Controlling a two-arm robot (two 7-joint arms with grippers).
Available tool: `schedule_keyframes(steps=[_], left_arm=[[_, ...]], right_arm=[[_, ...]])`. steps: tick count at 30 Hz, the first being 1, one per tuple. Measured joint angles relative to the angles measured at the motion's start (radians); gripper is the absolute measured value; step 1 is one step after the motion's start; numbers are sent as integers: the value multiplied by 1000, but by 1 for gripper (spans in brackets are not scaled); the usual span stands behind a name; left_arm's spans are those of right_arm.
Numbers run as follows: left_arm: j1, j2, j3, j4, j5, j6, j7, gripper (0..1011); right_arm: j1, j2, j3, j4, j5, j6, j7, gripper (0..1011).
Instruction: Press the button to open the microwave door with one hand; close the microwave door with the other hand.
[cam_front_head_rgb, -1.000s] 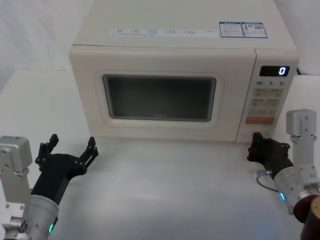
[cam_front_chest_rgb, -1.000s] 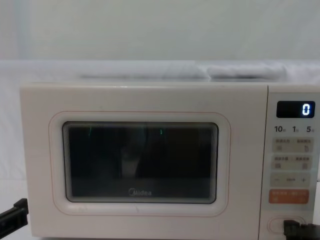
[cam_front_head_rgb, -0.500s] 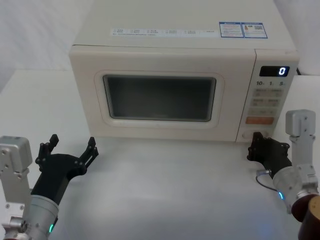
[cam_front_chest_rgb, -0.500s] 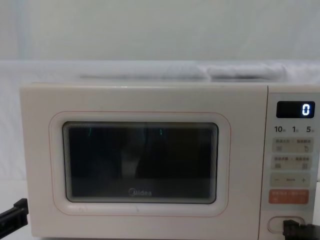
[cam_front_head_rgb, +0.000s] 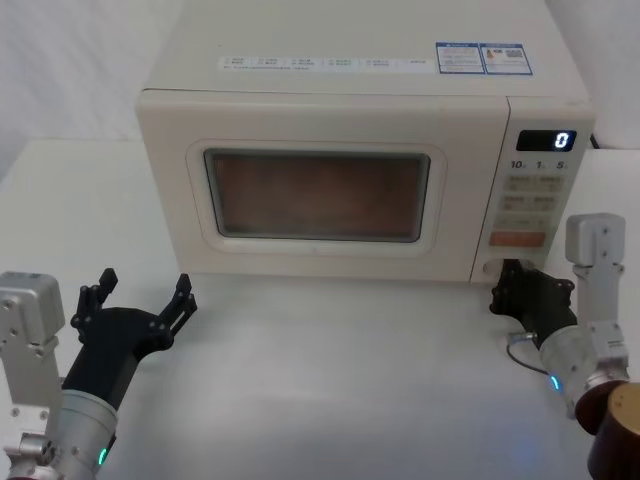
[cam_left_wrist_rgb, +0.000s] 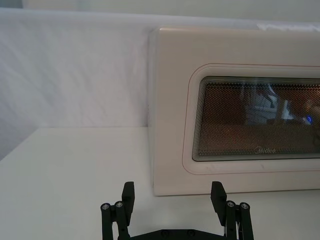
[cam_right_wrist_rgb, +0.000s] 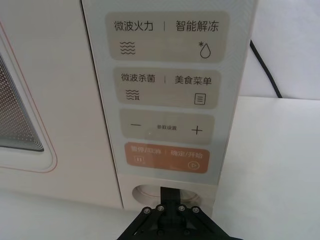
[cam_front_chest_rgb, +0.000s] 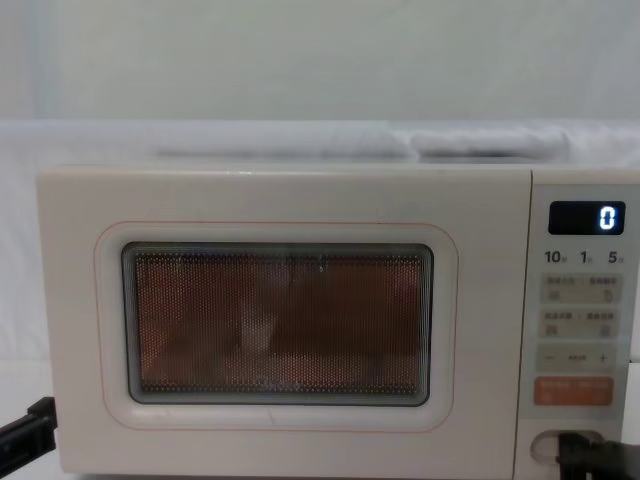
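Your right pincer (cam_front_head_rgb: 508, 283) sits at the microwave's lower right corner, low over the white table (cam_front_head_rgb: 340, 380), with its black tip pushed against the button (cam_right_wrist_rgb: 150, 192), the cream oblong at the foot of the control panel (cam_front_head_rgb: 532, 200), just under the orange key (cam_right_wrist_rgb: 169, 157). In the right wrist view the two fingers (cam_right_wrist_rgb: 170, 192) lie pressed together as one narrow bar, gripping nothing, and that bar covers the middle of the button so that you see its rim to either side. In the chest view the same pincer (cam_front_chest_rgb: 575, 452) comes in at the lower right, in front of the button (cam_front_chest_rgb: 545, 442). The microwave door (cam_front_head_rgb: 310, 190) fills the front of the oven to the left of the panel; its window (cam_front_chest_rgb: 278, 323) glows orange-brown and the mesh behind the glass shows. You cannot tell from these views whether the door has sprung off its frame. The display (cam_front_chest_rgb: 586, 217) reads 0. Your left pincer (cam_front_head_rgb: 140, 300) hovers over the table well in front of the door's left end, touching nothing, its fingers (cam_left_wrist_rgb: 129, 195) spread wide and empty, pointing towards the door's lower left corner (cam_left_wrist_rgb: 165, 187).
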Motion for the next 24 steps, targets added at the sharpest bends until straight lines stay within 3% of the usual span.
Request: schedule_keyframes(steps=[24], left_arm=[[0,0,0,0,0,0,0,1001]], right_arm=[[6,-3,-1,2,-11,-7,-1,0]])
